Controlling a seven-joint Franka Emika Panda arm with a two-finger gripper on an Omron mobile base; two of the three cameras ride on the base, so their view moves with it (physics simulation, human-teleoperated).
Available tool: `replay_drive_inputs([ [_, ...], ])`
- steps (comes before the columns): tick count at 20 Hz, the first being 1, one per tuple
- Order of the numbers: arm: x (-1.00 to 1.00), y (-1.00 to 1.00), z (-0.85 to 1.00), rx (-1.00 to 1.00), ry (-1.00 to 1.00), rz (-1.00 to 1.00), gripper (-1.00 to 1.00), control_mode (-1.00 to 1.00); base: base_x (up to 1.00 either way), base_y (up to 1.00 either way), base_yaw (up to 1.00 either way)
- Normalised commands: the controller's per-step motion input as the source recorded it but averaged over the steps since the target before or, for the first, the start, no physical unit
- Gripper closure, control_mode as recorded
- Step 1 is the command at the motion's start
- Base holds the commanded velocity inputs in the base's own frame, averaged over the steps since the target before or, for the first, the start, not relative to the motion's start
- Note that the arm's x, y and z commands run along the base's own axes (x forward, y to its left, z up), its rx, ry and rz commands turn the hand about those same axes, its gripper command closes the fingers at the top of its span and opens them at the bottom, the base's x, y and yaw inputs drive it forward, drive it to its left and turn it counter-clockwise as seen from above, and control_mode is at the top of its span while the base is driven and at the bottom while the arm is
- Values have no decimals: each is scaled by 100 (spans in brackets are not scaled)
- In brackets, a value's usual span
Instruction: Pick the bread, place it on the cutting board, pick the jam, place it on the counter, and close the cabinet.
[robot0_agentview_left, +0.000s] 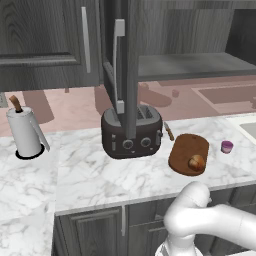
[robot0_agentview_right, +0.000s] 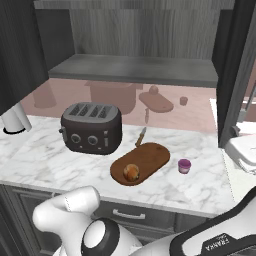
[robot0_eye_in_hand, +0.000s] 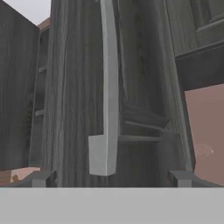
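Hand view: your jaws (robot0_eye_in_hand: 111, 177) spread wide, empty, the cabinet (robot0_eye_in_hand: 144, 87) handle (robot0_eye_in_hand: 108, 87) still ahead of them.
Risk: door edge could strike the toaster (robot0_agentview_left: 132, 132).

cabinet (robot0_eye_in_hand: 78, 87) top cut off, toaster (robot0_agentview_left: 132, 132) partly hidden (by door)

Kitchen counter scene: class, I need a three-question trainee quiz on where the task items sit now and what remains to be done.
1. True or false: the bread lies on the cutting board.
2. The jam stands: A) in the cabinet, B) on the counter beside the board, C) on the toaster.
3. Fill in: the cabinet door is ____, its silver handle facing the gripper.

Key: 1 true; 2 B; 3 open.
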Motion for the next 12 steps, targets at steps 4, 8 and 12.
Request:
replay_drive_inputs([
  [4,11,16,0,0,-2,9,-100,-100,0,0,0],
  [8,7,24,0,0,-4,10,-100,-100,0,0,0],
  [12,7,26,0,0,-6,10,-100,-100,0,0,0],
])
